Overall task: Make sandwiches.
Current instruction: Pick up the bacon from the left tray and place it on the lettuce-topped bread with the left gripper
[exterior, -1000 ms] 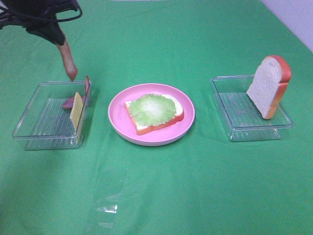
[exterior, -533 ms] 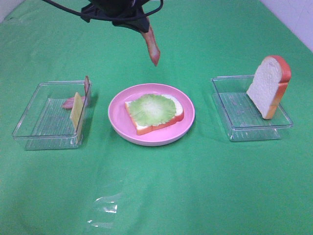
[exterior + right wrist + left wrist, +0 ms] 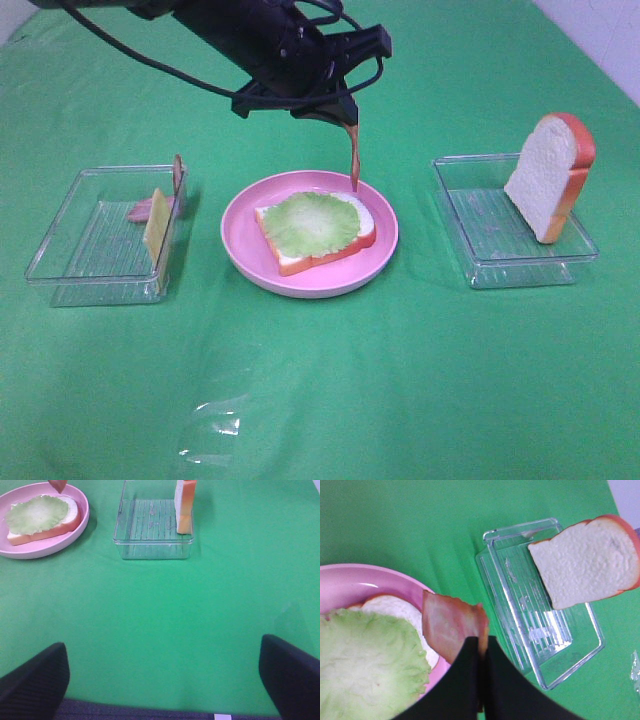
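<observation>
Two black fingers (image 3: 35, 680) of the right gripper (image 3: 161, 647) stand wide apart with nothing between them, over the bare green cloth (image 3: 420, 380) on the near side. A little farther, a small piece of clear film (image 3: 215, 428) lies on the cloth. Behind it, three things stand in one row. The left tray (image 3: 60, 255) holds a yellow cheese square (image 3: 156, 225) leaning on its wall and a loose bacon strip (image 3: 145, 210). The pink plate (image 3: 240, 240) in the middle carries a bread slice (image 3: 325, 255) covered with a lettuce leaf (image 3: 312, 222). The right tray (image 3: 480, 265) holds a second bread slice (image 3: 550, 175), standing on its edge. Farthest, the left gripper (image 3: 345, 115) is clamped on a hanging bacon strip (image 3: 354, 160). Its lower end is at the far rim of the plate, just beside the lettuce; if it touches, I cannot tell.
</observation>
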